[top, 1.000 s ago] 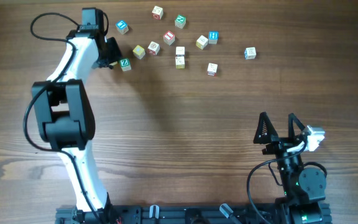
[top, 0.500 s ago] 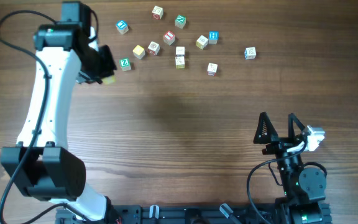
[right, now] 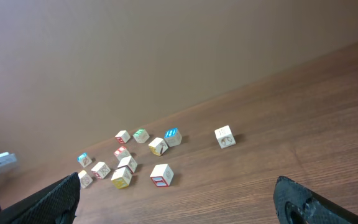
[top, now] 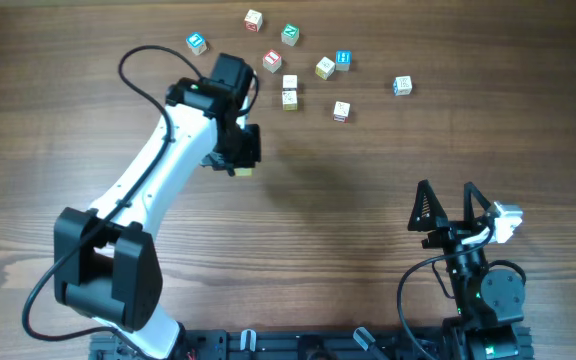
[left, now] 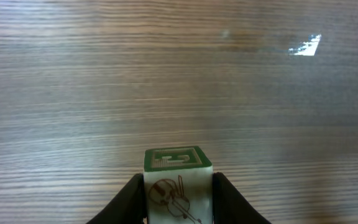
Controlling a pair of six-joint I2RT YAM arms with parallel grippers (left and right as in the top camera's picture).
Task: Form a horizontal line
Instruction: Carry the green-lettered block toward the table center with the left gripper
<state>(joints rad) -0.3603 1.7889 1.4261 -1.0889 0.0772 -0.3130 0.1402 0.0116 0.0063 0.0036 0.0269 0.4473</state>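
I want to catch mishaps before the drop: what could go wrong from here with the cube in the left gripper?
1. The left gripper holds the green-topped cube over bare tabletop with no row in sight beneath, so it may land out of line.
2. The left arm's wrist sits close to the red-faced cube; a swing could knock it.

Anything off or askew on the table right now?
Nothing is damaged or spilled. The loose cubes at the top of the overhead view lie scattered, each turned a different way, with no row formed. The left claw grips a green-topped cube over bare wood, away from them.
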